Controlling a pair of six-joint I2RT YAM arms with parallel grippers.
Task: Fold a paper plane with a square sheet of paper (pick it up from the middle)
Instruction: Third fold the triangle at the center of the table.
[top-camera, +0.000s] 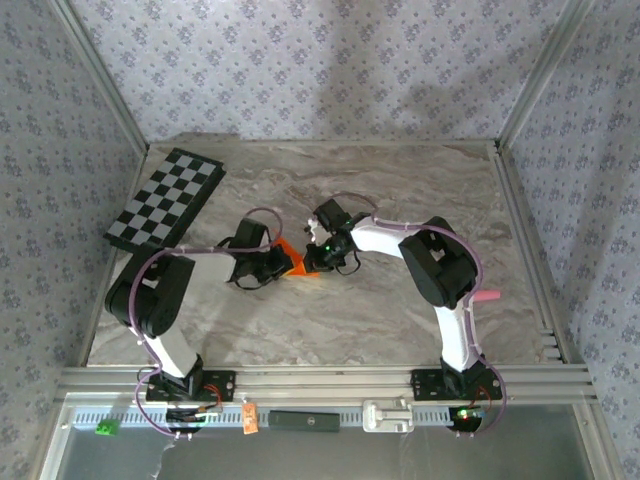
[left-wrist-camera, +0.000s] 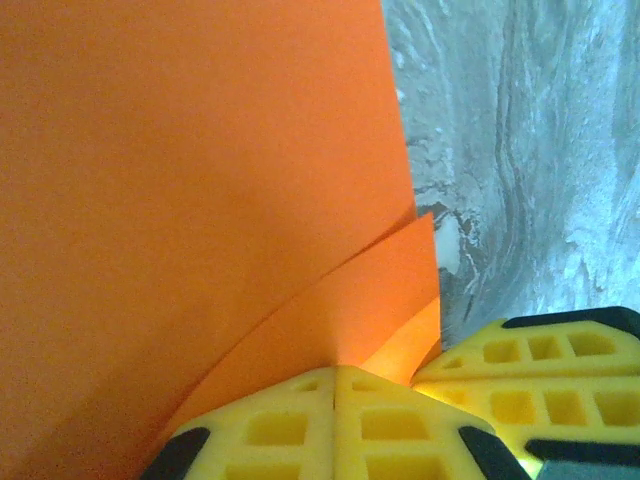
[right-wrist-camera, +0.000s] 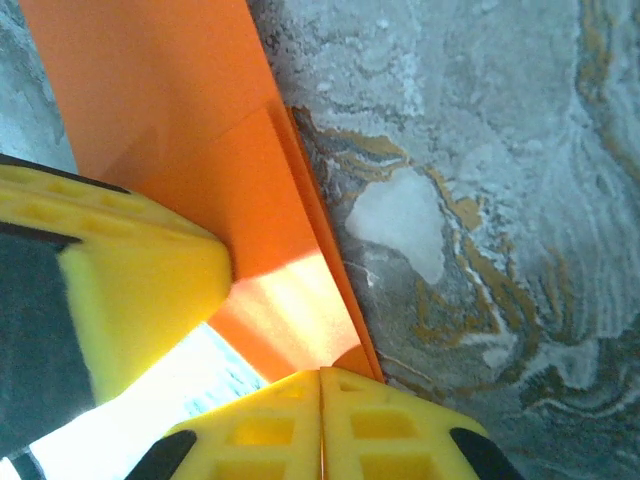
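Left gripper: your left gripper (left-wrist-camera: 333, 378) has its yellow pads squeezed flat together. The orange layers run right down into the seam, so it's pinching the paper.
Right gripper: same deal for your right gripper (right-wrist-camera: 320, 385). The pads are pressed tight on one edge of the paper, and it sits just beside the left one, nearly touching.
Orange sheet: the orange sheet (left-wrist-camera: 180, 200) is creased, with a few layers overlapping and fanning out from the two pinches. It sits between both grippers around the middle of the table, a bit left of centre. You can't really tell how much of it rests on the surface.
Arms: both reach in from the near edge and meet at the paper.
Table: the table (right-wrist-camera: 500, 200) is grey marbled stuff, bare to the right of the sheet.
Checkerboard: the checkerboard (top-camera: 165, 198) lies in the far left corner, well apart from the paper.
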